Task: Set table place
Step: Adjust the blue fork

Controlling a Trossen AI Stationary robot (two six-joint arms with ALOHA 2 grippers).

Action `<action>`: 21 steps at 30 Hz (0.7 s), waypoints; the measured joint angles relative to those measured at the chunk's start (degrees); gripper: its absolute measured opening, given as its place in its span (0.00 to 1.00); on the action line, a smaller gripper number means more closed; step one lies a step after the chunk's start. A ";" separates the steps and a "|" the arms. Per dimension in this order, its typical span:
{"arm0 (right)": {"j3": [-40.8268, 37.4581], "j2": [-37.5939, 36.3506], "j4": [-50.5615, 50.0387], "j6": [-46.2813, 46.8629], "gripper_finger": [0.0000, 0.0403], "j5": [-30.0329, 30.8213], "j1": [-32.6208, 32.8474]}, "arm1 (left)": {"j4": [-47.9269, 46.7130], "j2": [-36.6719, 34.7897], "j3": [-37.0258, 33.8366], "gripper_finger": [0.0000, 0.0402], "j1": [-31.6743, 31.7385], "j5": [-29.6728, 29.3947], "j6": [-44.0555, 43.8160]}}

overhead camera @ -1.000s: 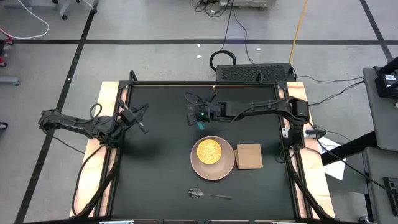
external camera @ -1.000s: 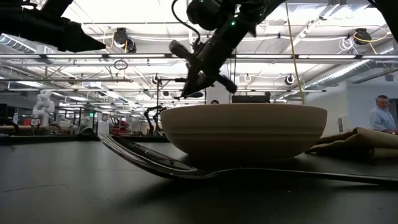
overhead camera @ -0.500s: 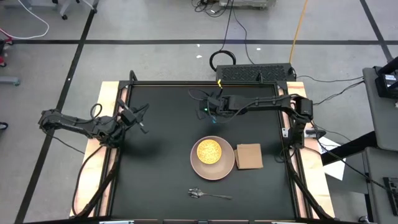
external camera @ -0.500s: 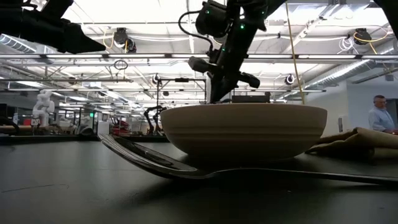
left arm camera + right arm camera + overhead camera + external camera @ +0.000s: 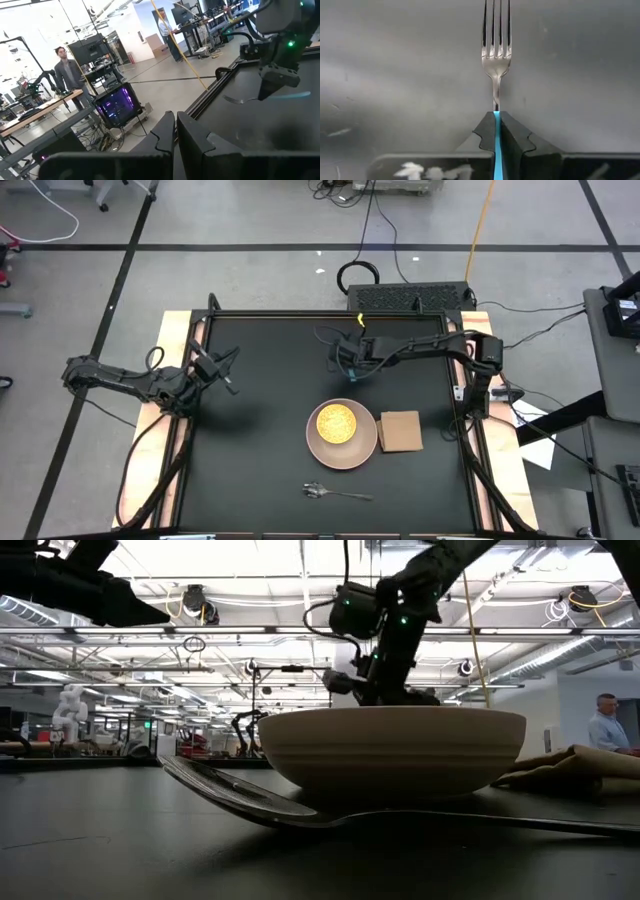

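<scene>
Right gripper pinches the slim blue handle of a shiny four-tined fork.

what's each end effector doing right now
Left end effector: shut, empty, at the table's left edge.
Right end effector: shut on the blue-handled fork, behind the pink bowl.

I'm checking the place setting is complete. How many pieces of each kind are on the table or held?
Bowls: 1, pink bowl
Dishes: 1, yellow dish in the bowl
Napkins: 1, tan napkin
Spoons: 1, spoon
Forks: 1, fork, held in the right hand
Total: 5
</scene>
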 joint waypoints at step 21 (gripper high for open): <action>-9.46 -0.02 3.77 9.09 0.00 -1.02 -0.42 | -0.10 0.00 0.00 0.06 0.00 0.02 -0.17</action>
